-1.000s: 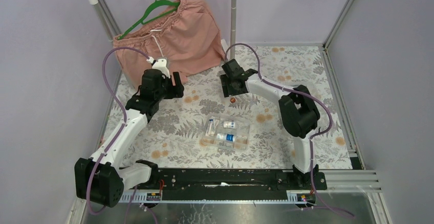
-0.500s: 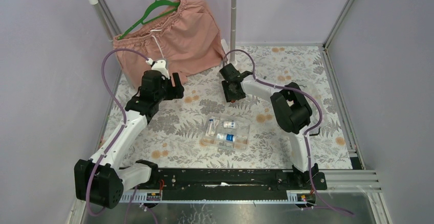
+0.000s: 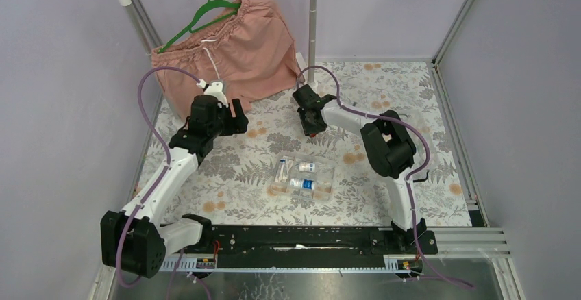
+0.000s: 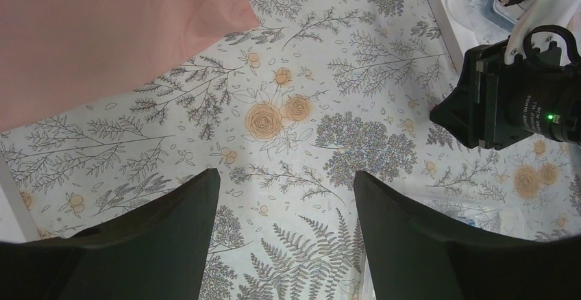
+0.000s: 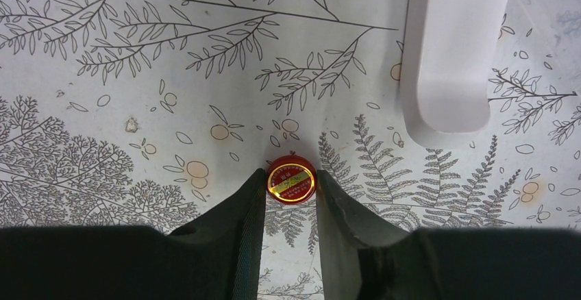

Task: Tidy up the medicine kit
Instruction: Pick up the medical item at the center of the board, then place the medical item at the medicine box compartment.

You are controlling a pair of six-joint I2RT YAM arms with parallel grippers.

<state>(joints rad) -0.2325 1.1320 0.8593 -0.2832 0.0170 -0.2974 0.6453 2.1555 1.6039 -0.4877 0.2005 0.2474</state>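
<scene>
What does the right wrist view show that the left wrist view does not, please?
Only the right wrist view: a small red tin pinched between the fingers of the right gripper, and a white stand foot beyond it. Only the left wrist view: the pink shorts, the black gripper body on the other arm, and the left gripper open over bare cloth. Both: the flowered tablecloth.

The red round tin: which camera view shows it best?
The right wrist view: the red tin shows its gold-labelled lid, with the right pincer touching both its sides. In the top external view that pincer mostly hides it. The left wrist view misses it.
</scene>
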